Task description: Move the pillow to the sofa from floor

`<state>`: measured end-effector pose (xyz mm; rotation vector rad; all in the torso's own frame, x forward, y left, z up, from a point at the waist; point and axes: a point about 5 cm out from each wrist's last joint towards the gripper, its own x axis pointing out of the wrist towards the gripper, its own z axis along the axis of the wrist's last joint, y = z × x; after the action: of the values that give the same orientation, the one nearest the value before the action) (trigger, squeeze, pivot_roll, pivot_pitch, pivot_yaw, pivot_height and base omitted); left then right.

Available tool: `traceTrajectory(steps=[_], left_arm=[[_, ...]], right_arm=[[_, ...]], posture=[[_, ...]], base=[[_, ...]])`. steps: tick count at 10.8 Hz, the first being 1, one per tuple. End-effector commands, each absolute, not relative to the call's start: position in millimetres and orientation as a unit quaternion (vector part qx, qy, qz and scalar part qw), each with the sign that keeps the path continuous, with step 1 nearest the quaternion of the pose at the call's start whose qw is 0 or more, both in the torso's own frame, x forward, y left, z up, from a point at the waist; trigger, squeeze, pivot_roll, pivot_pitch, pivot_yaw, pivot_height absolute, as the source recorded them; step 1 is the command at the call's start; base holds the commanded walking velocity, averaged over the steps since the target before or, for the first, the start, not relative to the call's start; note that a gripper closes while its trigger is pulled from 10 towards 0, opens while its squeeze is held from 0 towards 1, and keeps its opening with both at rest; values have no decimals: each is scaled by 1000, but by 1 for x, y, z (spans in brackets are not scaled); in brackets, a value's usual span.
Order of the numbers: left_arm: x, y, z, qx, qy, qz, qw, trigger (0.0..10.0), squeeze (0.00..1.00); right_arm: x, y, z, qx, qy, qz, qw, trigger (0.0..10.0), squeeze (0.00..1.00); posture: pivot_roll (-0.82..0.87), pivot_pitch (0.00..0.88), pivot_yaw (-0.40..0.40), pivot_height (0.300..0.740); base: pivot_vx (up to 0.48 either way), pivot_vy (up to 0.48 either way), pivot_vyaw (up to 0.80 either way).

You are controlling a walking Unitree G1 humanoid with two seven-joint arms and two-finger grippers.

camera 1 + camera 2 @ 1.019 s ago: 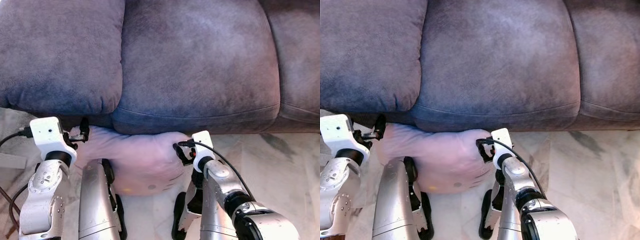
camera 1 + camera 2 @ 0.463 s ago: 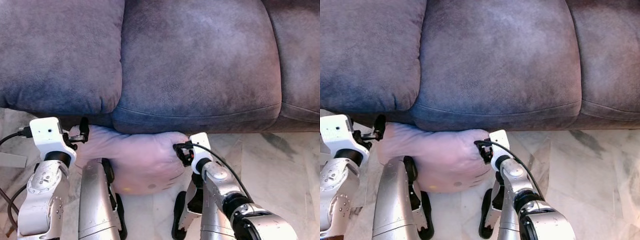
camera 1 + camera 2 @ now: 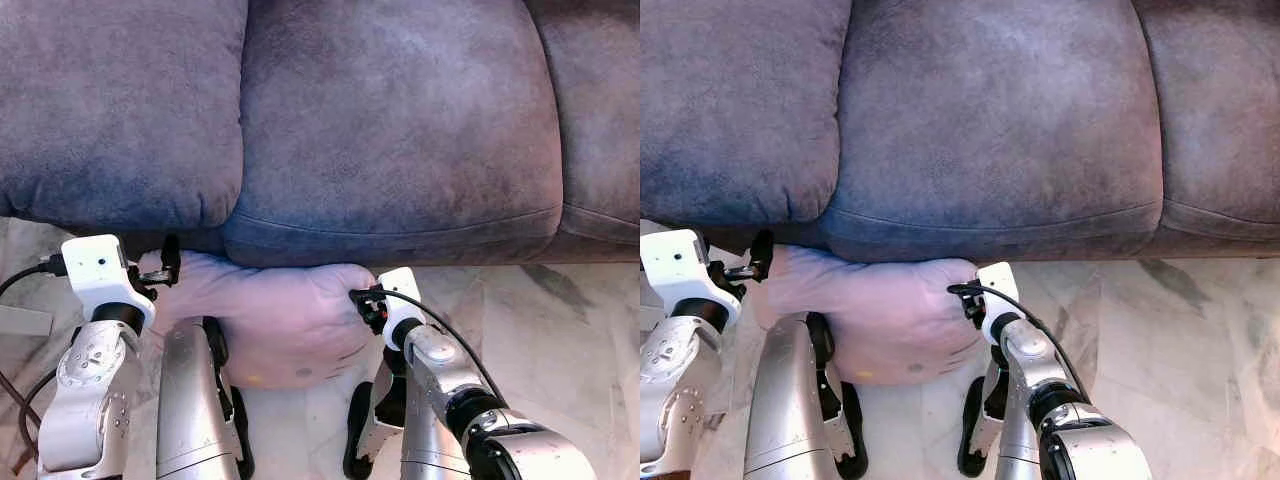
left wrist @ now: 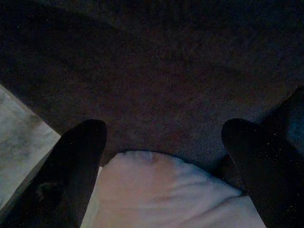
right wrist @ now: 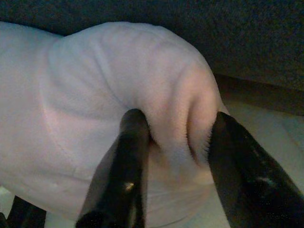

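A pale pink pillow lies on the marble floor, pushed against the base of the grey sofa, just ahead of my legs. My right gripper is at the pillow's right end, its two black fingers squeezing a bulging fold of the fabric. At the pillow's left corner my left gripper stands open, its fingers spread wide either side of the corner under the dark sofa front. The left part of the pillow's near side is hidden behind my left leg.
Three wide seat cushions run across the sofa, with the middle one right above the pillow. My silver legs stand close behind the pillow. A black cable and a white object lie on the floor at far left. Open marble floor lies to the right.
My right gripper has pushed a little to the left into the pillow's end and pinched a fold. The left gripper and the pillow have hardly moved.
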<state>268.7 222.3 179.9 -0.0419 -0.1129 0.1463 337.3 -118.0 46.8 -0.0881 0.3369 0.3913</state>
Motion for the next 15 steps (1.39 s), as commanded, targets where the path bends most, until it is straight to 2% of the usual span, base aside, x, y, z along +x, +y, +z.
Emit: traceTrajectory(steps=[1, 12, 13, 15], left_arm=[[267, 222, 172, -20, -44, 78, 996, 10000, 0], [277, 223, 162, -32, -40, 83, 995, 10000, 0], [277, 222, 158, -33, -38, 83, 995, 10000, 0], [276, 220, 155, -35, -35, 83, 995, 10000, 0]], right_arm=[[324, -121, 29, -39, 201, 193, 960, 0, 0], [323, -115, 29, -5, 197, 195, 961, 0, 0], [322, -116, 27, -2, 202, 189, 961, 10000, 0], [319, -118, 24, 6, 207, 185, 961, 10000, 0]], posture=[[298, 508, -111, 493], [268, 452, -122, 493], [262, 446, -122, 493], [262, 434, -123, 493]], base=[[0, 0, 0], [0, 0, 0], [0, 0, 0], [0, 0, 0]])
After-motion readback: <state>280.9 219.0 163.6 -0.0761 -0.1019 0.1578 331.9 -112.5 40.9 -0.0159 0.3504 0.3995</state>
